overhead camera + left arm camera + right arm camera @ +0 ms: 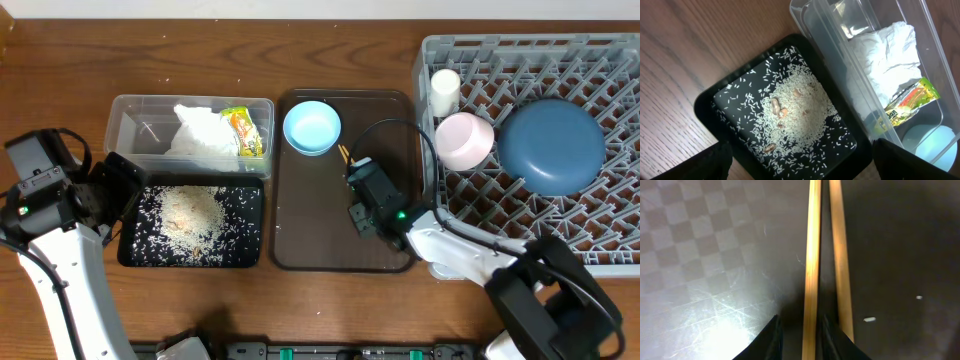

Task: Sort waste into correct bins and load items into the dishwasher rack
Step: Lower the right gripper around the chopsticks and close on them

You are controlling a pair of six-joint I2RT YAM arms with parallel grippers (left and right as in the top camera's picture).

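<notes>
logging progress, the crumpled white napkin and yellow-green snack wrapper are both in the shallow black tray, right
No. The crumpled white paper napkin and yellow-green printed snack wrapper are both in the clear rectangular plastic tub; the shallow black rectangular tray holds loose white rice. The overhead view shows it.
</notes>
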